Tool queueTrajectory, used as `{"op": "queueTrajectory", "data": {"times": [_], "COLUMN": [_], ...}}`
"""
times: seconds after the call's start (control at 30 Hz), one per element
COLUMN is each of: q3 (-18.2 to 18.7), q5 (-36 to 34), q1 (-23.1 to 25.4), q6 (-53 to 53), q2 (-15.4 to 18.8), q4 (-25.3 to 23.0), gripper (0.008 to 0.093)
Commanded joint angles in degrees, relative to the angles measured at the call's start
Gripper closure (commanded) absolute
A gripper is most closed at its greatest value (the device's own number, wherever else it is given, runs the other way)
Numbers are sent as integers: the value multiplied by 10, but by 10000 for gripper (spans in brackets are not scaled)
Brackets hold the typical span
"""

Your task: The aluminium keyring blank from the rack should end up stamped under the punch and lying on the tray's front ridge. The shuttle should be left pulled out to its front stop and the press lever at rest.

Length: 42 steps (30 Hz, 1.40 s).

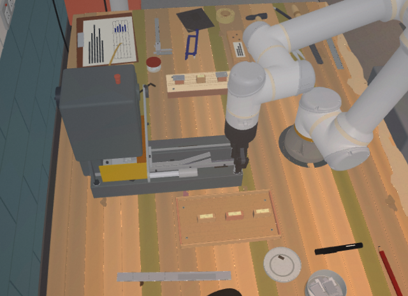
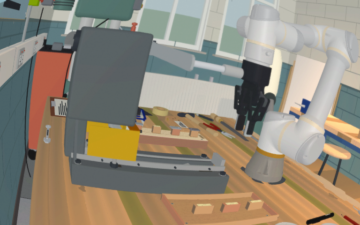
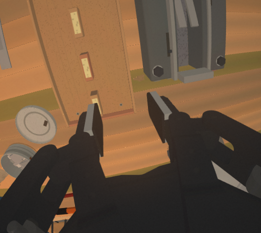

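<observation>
My gripper (image 1: 239,166) (image 2: 244,126) (image 3: 123,119) hangs open and empty above the front end of the press base, well clear of the bench. The grey front stop (image 3: 195,74) (image 2: 218,159) of the shuttle sits at the base's front end, just ahead of my fingers in the wrist camera. The press (image 1: 100,111) (image 2: 108,78) is a dark grey housing with a yellow guard (image 1: 122,172) (image 2: 112,142). Its lever (image 2: 204,66) reaches out level toward my wrist. The rack (image 1: 197,84) (image 2: 173,136) behind the press carries four small blocks, the left one (image 1: 178,78) topped with a grey blank. The tray (image 1: 227,217) (image 2: 218,207) (image 3: 81,47) in front has three ridges.
The arm's own base (image 1: 301,148) (image 2: 265,167) stands right of the press. A round tin lid (image 1: 282,264) (image 3: 35,124), an open tin (image 1: 326,284) (image 3: 17,159), a black marker (image 1: 338,248) and a steel rule (image 1: 174,276) lie on the near bench. Hand tools (image 2: 218,126) lie behind.
</observation>
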Motion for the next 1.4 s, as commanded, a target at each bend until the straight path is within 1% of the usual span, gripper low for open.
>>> {"op": "queueTrajectory", "data": {"times": [0.0, 0.3, 0.6, 0.9, 1.37], "q3": [0, 0, 0, 0, 0], "q5": [0, 0, 0, 0, 0], "q1": [0, 0, 0, 0, 0], "q6": [2, 44, 139, 279, 541], "q2": [0, 0, 0, 0, 0], "q4": [0, -1, -1, -1, -1], "gripper": [534, 534, 534, 534, 534]}}
